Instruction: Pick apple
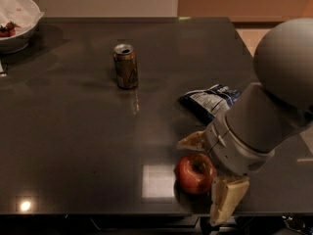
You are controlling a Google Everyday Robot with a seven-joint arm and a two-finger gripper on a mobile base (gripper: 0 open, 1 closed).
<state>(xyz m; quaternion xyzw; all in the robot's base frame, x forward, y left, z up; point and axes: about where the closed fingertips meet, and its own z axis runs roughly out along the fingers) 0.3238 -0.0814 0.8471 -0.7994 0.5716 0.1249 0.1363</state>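
Note:
The red apple [195, 173] with a yellow-green patch at its stem sits on the dark table [73, 131], near the front edge. My gripper [200, 182] is at the apple, coming in from the right. It is open: one cream finger [192, 141] lies just behind the apple, and the other finger [226, 200] lies at its front right. The fingers bracket the apple with small gaps visible. The grey arm [264, 121] fills the right side of the view.
A brown drink can [125, 66] stands upright at the table's back middle. A blue-and-white chip bag [210, 102] lies just behind the gripper, partly under the arm. A white bowl [17, 26] with small dark-red berries sits at the back left corner.

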